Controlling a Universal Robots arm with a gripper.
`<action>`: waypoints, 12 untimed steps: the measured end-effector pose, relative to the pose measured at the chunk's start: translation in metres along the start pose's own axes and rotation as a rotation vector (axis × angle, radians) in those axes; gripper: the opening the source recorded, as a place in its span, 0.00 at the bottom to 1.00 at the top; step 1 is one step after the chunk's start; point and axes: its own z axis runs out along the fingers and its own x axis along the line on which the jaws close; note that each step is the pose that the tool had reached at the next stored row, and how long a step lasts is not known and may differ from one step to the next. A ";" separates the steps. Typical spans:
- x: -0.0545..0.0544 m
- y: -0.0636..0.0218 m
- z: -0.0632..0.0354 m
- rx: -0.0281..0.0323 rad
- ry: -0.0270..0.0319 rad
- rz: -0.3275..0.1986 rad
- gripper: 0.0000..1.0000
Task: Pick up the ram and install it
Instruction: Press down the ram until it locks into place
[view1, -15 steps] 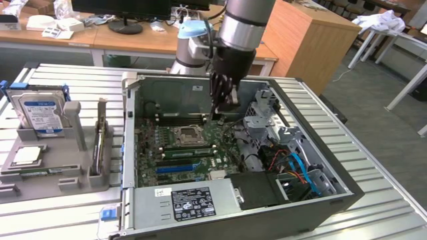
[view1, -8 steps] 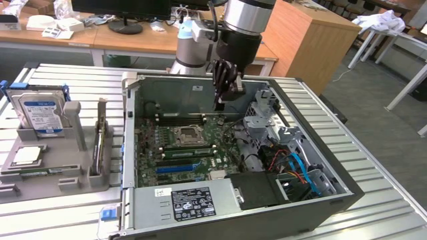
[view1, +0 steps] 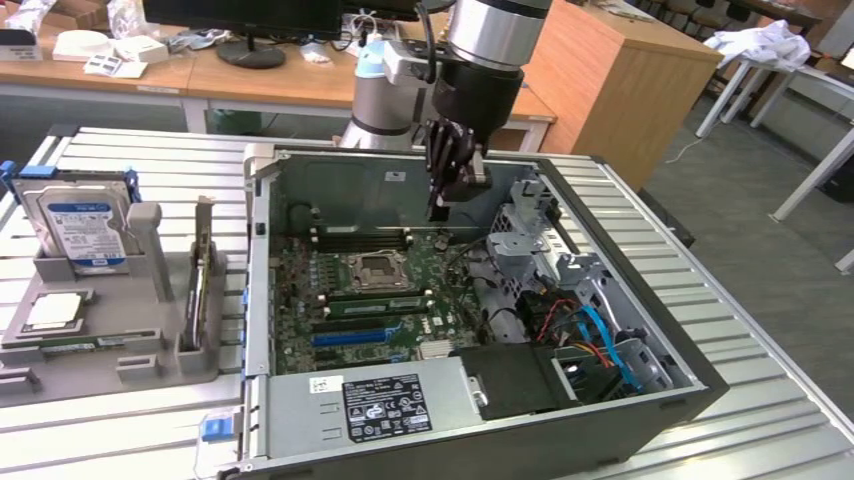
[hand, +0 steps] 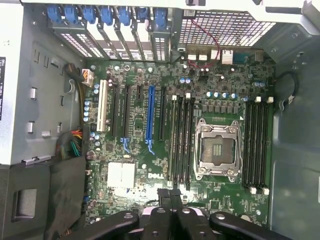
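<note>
My gripper (view1: 442, 203) hangs over the back of the open computer case (view1: 260, 300), above the motherboard (view1: 387, 275). Its dark fingers are pressed together and nothing shows between them. In the wrist view the shut fingertips (hand: 170, 199) point down at the board beside the CPU socket (hand: 216, 148), with long black memory slots (hand: 182, 140) on one side and more slots (hand: 256, 145) on the other. What looks like the ram (view1: 200, 292), a thin stick on edge, stands in the grey holder (view1: 134, 360) at the exterior view's left, well apart from the gripper.
The holder also carries a silver-and-blue hard drive (view1: 80, 228) and a square chip (view1: 54, 312). Inside the case are a power supply (view1: 380, 405), drive cage (view1: 534, 235) and blue and red cables (view1: 594, 330). Desks with a monitor stand behind.
</note>
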 end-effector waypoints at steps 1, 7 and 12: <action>0.000 0.0000 0.0000 0.0000 0.0000 0.000 0.10; 0.000 0.0000 0.0000 0.0000 0.0001 0.000 0.10; 0.000 0.0000 0.0000 0.0000 0.0000 0.002 0.10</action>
